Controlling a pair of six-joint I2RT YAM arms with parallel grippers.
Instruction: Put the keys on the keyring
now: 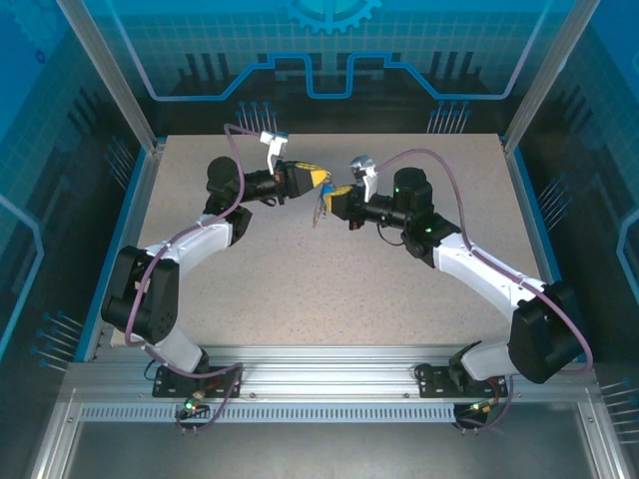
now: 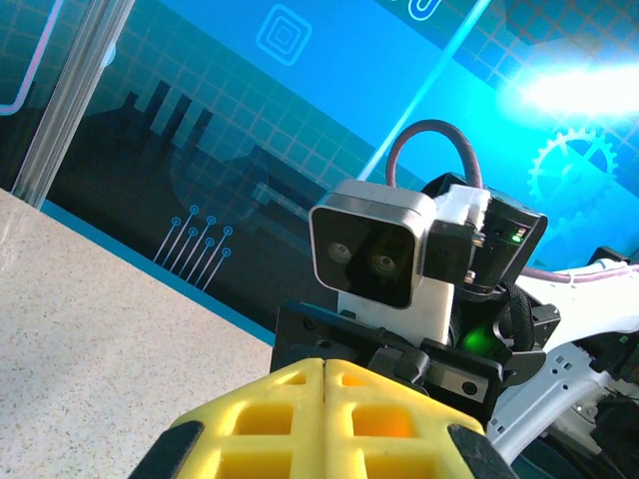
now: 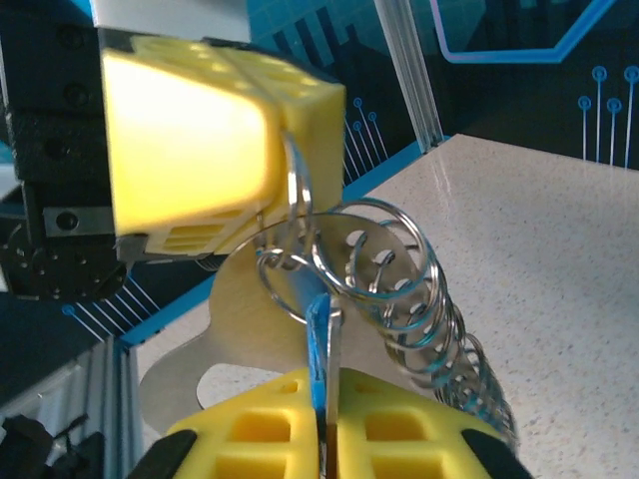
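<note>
Right end effector point(image 3: 324, 444) clamps key point(image 3: 319, 339) — left end effector point(image 2: 324, 377) pinches keyring point(image 3: 431, 321).

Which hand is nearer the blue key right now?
Right. The right hand is pinching the blue key; the left hand sits just beyond it, facing the right hand and gripping the keyring.
</note>
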